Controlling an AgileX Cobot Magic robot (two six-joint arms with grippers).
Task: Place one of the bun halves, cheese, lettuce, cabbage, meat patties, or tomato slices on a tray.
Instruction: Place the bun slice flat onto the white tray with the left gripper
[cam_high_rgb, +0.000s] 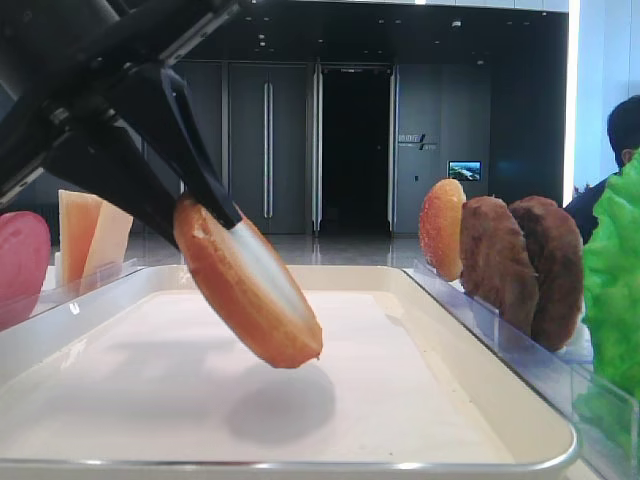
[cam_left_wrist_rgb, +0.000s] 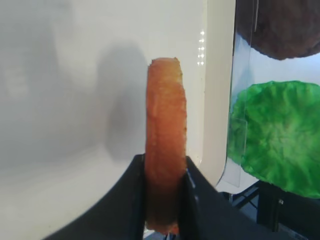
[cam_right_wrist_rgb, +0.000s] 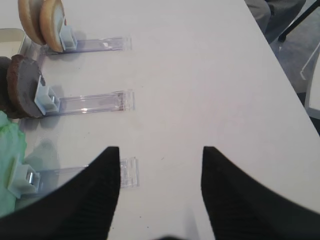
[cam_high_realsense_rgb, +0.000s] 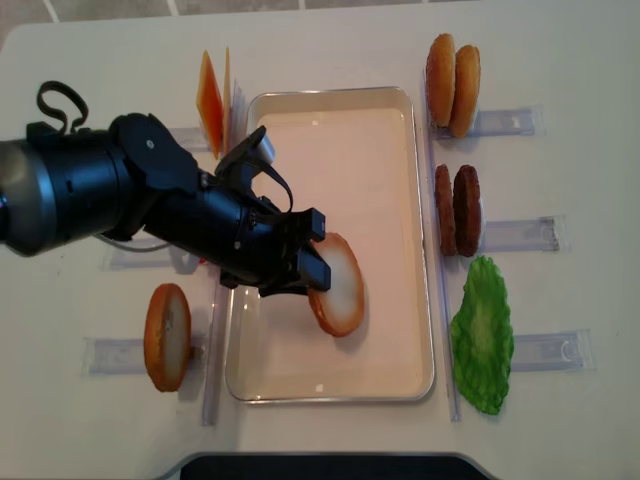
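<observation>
My left gripper has its black fingers clamped on the rim of the flat round bun half with the toasted golden-brown edge, holding it tilted and clear above the paper-lined cream-white rectangular tray, roughly mid-tray. I'd lower until the bottom edge touches, tip the bun half flat, then let go. My right gripper hangs spread apart over the table, empty.
</observation>
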